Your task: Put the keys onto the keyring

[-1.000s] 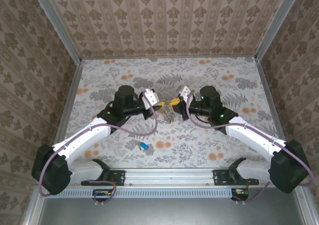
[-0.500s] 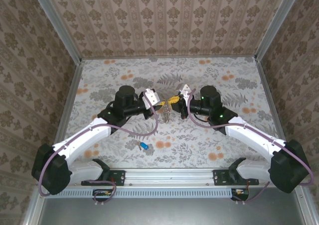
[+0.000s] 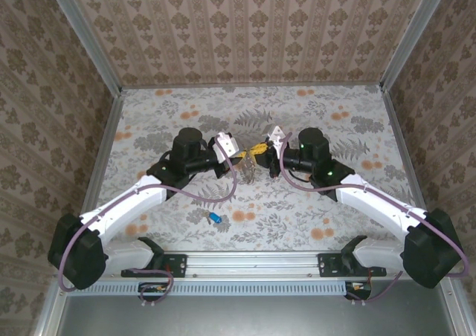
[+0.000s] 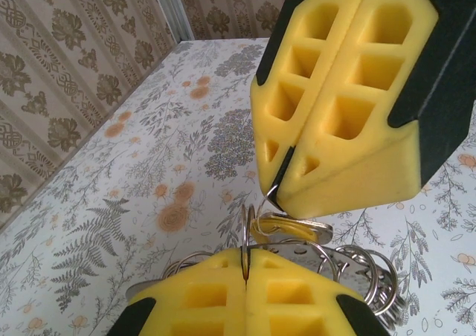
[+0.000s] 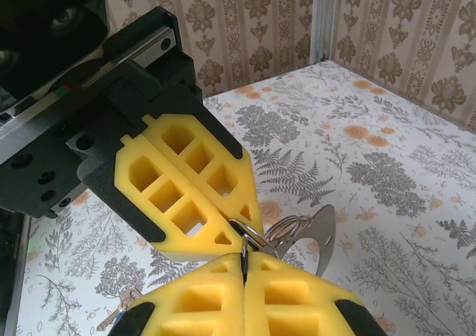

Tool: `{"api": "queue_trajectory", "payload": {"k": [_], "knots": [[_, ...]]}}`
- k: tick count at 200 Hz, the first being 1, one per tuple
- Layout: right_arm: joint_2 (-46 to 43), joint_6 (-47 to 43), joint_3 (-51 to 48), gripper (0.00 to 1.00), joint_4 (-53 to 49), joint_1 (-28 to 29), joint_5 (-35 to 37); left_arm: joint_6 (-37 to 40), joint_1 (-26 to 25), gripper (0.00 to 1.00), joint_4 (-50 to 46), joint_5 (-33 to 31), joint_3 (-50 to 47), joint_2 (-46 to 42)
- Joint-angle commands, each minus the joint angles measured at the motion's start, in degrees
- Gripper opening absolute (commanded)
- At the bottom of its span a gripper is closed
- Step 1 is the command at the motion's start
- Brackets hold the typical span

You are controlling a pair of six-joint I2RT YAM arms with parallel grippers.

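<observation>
Robot lab test cell, not a home: wallpaper-print panels (image 3: 253, 24) on alu frame (image 3: 82, 35), floral table (image 3: 335, 105), 2 arms (image 3: 126, 202) bolted to rail (image 3: 253, 263).

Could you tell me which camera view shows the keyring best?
The left wrist view: the keyring is close and large, its separate metal loops plain. The right wrist view shows a few loops, the rest hidden by yellow pads. In the top view it is a tiny cluster between the arms.
</observation>
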Motion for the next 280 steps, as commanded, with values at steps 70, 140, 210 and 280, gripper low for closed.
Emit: {"api": "queue_trajectory", "payload": {"k": [70,140,210,280], "knots": [[0.29,2.14,2.34,0.00,1.16,0.41,0.54,-0.56,-0.25,0.00,0.97,2.66,1.72,0.90],[0.72,2.63,2.91,0.00,-0.91,0.36,3.33,-0.29,-0.27,0.00,1.38,2.83,1.76,0.38],[0.82,4.21,3.80,0.00,-4.79,0.07,4.24,0.78,-0.42,0.00,5.83,3.17,-1.38,-1.99],[-1.03,4.79,2.78,0.11,-6.64,-1.00,2.83,0.59,-0.66,0.00,10.14,2.97,-3.31,-2.83]]}}
